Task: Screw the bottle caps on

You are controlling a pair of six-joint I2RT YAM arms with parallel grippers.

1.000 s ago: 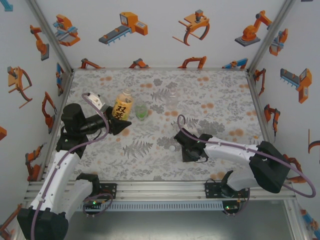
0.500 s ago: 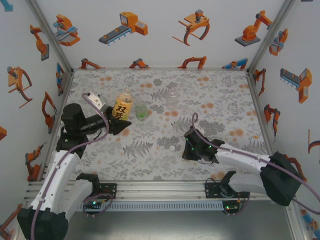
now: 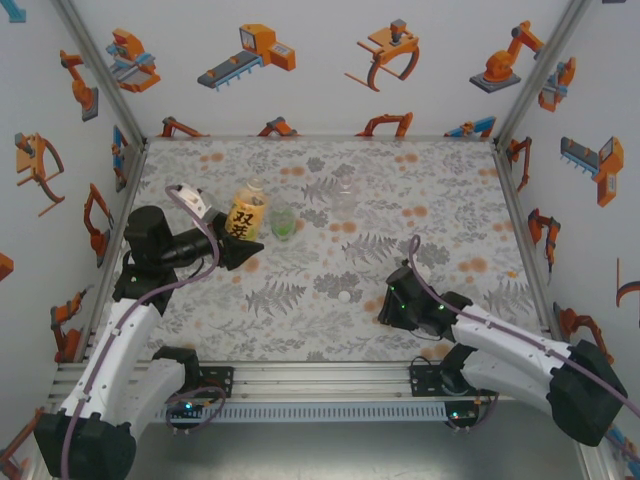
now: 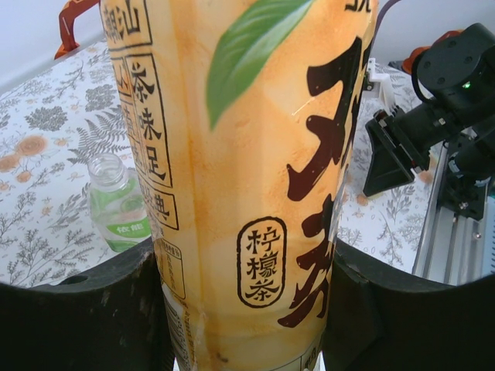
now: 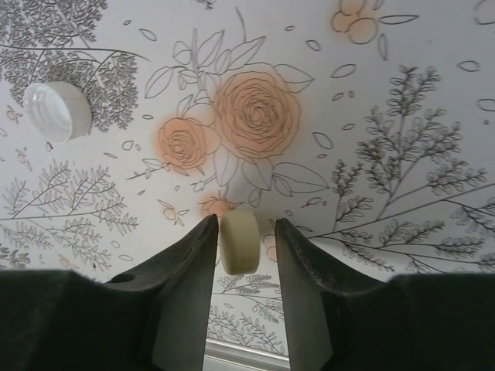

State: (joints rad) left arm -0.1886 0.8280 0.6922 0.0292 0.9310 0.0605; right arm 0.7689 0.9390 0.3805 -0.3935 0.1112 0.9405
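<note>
My left gripper (image 4: 244,309) is shut on the yellow-orange labelled bottle (image 4: 247,178), which it holds upright in the air above the table's left (image 3: 245,212) with no cap on its neck. The green-tinted bottle (image 3: 283,222) stands just right of it, uncapped (image 4: 116,202). A colourless bottle (image 3: 345,198) stands farther back. My right gripper (image 5: 244,232) is low over the table at the near right (image 3: 392,305). A pale yellow cap (image 5: 238,241) sits on edge between its jaws, against the left finger, with a gap to the right finger. A white cap (image 5: 56,110) lies on the table to its left (image 3: 345,296).
The floral table cover (image 3: 420,210) has open room in the middle and at the back right. White walls with robot pictures close in three sides. A metal rail (image 3: 320,375) runs along the near edge by the arm bases.
My right arm has drawn back toward the near right, and its jaws have parted slightly round the pale yellow cap. The left arm and its bottle have not moved.
</note>
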